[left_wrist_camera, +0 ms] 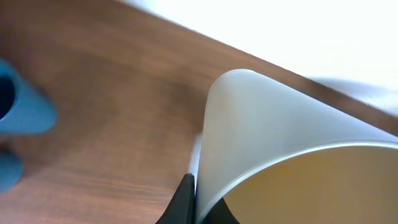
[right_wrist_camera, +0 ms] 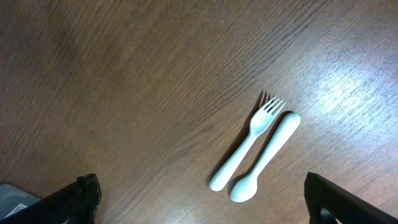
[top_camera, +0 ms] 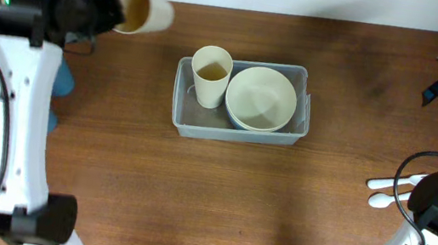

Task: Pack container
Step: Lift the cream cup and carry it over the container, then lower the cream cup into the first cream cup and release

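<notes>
1. Overhead: the container [top_camera: 235, 133] sits in the middle of the counter [top_camera: 190, 204], holding an upright cup [top_camera: 210, 74] on its left and a bowl [top_camera: 261, 98] on its right; our left arm [top_camera: 10, 110] carries a second cup [top_camera: 145, 6], tipped on its side, well apart near the far-left corner
2. Left wrist: the left fingers [left_wrist_camera: 185, 199] are clamped on that cup's rim; we judge we should right it, then lower it straight into the packed cup to nest
3. Right wrist: the right fingers [right_wrist_camera: 81, 196] stand wide open, holding nothing, above a fork [right_wrist_camera: 245, 143] and spoon [right_wrist_camera: 268, 152] lying side by side
</notes>
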Controlling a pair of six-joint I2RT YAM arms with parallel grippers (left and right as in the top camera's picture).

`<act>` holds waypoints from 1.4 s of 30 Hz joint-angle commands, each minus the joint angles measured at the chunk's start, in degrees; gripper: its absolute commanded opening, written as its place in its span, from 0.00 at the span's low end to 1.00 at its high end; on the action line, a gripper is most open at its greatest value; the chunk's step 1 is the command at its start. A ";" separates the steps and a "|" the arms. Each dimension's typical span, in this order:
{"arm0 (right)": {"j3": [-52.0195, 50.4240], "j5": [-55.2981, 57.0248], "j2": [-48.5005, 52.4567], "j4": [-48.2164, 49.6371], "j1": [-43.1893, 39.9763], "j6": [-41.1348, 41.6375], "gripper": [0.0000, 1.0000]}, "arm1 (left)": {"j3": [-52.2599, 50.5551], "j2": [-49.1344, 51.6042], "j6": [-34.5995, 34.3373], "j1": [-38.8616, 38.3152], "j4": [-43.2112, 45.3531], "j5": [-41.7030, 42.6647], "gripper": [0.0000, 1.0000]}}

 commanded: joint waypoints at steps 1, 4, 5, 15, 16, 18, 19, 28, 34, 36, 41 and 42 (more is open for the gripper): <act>-0.24 0.92 -0.61 0.04 -0.37 0.46 0.99 | 0.85 -2.29 8.09 -4.13 -0.31 0.59 0.02; -0.24 0.92 -0.61 0.04 -0.37 0.46 0.99 | 0.83 -2.27 11.21 -7.56 -2.21 0.55 0.01; -0.24 0.92 -0.61 0.04 -0.37 0.46 0.99 | 0.79 -2.25 11.63 -8.37 -2.69 0.39 0.02; -0.24 0.92 -0.61 0.04 -0.37 0.46 0.99 | 0.68 -1.51 13.92 -12.37 -3.21 0.44 0.02; -0.24 0.92 -0.61 0.04 -0.37 0.46 0.99 | 0.68 -1.20 13.92 -12.59 -3.19 0.39 0.02; -0.24 0.92 -0.61 0.04 -0.37 0.46 0.99 | 0.68 -0.44 13.92 -12.83 -3.17 0.39 0.01; -0.24 0.92 -0.61 0.04 -0.37 0.46 0.99 | 0.68 0.00 13.92 -12.83 -3.10 0.39 0.02; -0.24 0.92 -0.61 0.04 -0.37 0.46 0.99 | 0.68 6.60 13.88 -12.83 -2.78 0.42 0.02; -0.24 0.92 -0.61 0.04 -0.37 0.46 0.99 | 0.68 9.09 13.88 -12.83 -1.84 0.44 0.02; -0.24 0.92 -0.61 0.04 -0.37 0.46 0.99 | 0.68 9.44 13.88 -12.83 -1.66 0.42 0.02; -0.24 0.92 -0.61 0.04 -0.37 0.46 0.99 | 0.68 9.62 13.88 -12.83 -1.22 0.42 0.02; -0.24 0.92 -0.61 0.04 -0.37 0.46 0.99 | 0.68 9.62 13.88 -12.83 -1.09 0.42 0.03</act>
